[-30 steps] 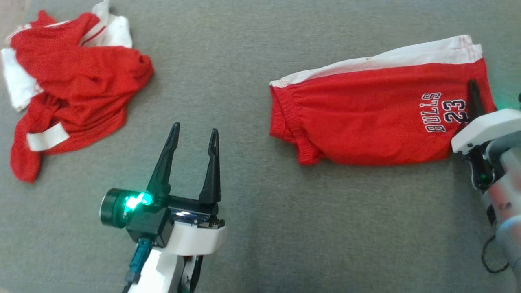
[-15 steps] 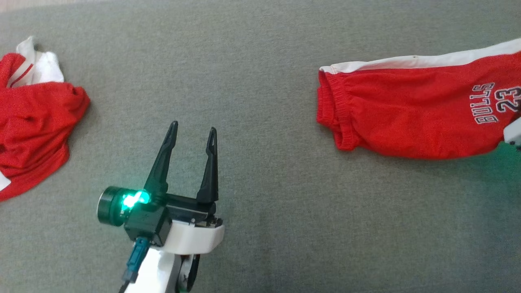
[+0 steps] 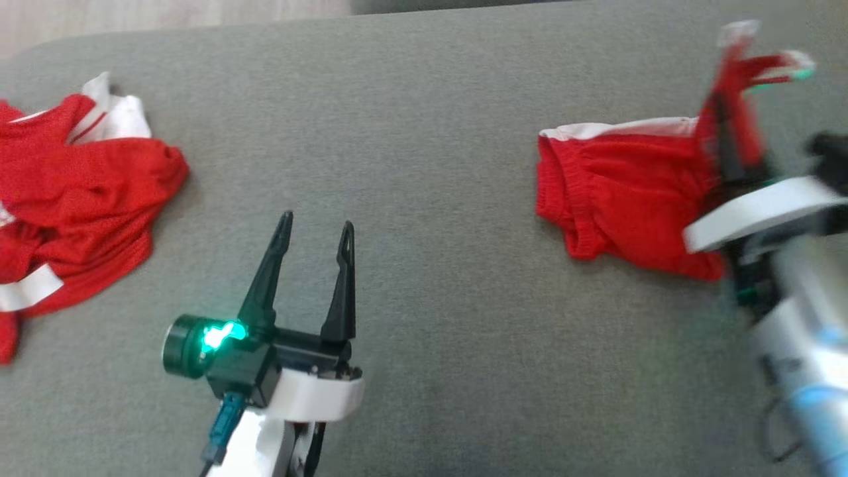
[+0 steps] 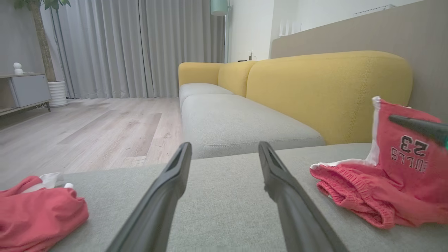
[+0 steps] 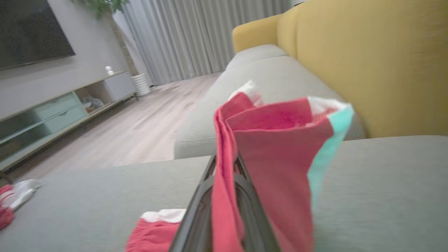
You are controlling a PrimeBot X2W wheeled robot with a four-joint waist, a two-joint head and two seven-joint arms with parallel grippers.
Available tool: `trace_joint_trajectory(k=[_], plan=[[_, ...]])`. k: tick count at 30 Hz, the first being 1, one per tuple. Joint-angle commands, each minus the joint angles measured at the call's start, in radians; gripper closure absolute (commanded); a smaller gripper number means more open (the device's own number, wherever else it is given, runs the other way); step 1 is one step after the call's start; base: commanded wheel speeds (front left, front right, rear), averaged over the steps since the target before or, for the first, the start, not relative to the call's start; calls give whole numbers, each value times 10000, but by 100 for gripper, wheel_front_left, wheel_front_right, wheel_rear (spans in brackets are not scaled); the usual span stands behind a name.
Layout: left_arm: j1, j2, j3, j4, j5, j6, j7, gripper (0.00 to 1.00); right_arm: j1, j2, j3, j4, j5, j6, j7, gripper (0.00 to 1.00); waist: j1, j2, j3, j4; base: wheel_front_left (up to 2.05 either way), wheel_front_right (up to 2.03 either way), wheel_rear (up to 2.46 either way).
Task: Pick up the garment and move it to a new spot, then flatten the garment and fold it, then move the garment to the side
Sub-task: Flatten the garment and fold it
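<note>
Surface: a wide grey fabric seat cushion [image 3: 430,132] that carries both garments.
Task garment: red mesh shorts [image 3: 623,192] with a white side stripe and a "BULLS 23" print, on the right side of the cushion. The elastic waistband end lies on the fabric and points left. The hem end is raised off the cushion and stands upright.
Right claw [image 3: 725,132]: jaws closed tight on the raised hem end of the shorts, with red cloth pinched between the two dark fingers. It is blurred in the head view.
Left claw [image 3: 317,222]: jaws spread wide and holding nothing, poised over bare cushion at near left-centre, between the two garments and touching neither.
Second garment: a crumpled red-and-white cloth heap [image 3: 79,185] at the far left, well apart from the shorts.
Background: a yellow sofa backrest [image 4: 329,91] beyond the cushion, and a pale wood floor [image 4: 87,126] to the left.
</note>
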Motion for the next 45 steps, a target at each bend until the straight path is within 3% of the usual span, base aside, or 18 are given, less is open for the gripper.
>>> trace_joint_trajectory(k=[1,4,5,6,10,15,21,25,32,45], plan=[[72,-12,236,-269,-73,-25,-51,0,137,428,354,-534,-219,-7,-47,100,1,-1,-89,196,0,0,0],[108,-12,183,-240,-138,-33,-51,0,301,1450,724,-667,-428,-7,152,96,1,-1,-150,348,0,0,0],[111,-12,148,-216,-166,-38,-51,0,341,1771,810,-583,-524,-7,207,30,1,-1,-185,406,0,0,0],[107,-12,102,-194,-200,-34,-51,0,364,2069,904,-537,-630,-7,201,0,1,-1,-216,462,0,0,0],[93,-12,-3,-219,-345,58,-51,0,533,2722,1108,-780,-573,-7,89,0,1,-1,-385,567,0,0,0],[320,-12,127,-277,-495,183,-51,0,1149,2202,588,-1602,-1107,-7,-109,0,1,-1,-742,514,0,0,0],[918,-12,492,-407,-673,375,-51,0,3226,1744,-1469,-3668,-1840,-7,-133,0,1,-1,-1308,446,0,0,0],[1694,-12,822,-388,-664,407,-51,0,5267,1826,-2502,-4694,-2476,-7,-135,0,1,-1,-1941,416,0,0,0],[2611,-12,1166,-360,-542,375,-51,0,6573,1859,-2537,-5108,-3480,-7,-136,0,1,-1,-2338,257,0,0,0],[2869,-12,1425,-280,-438,389,-51,0,6782,2086,-2432,-5031,-4024,-7,-137,0,1,-1,-2586,346,0,0,0]])
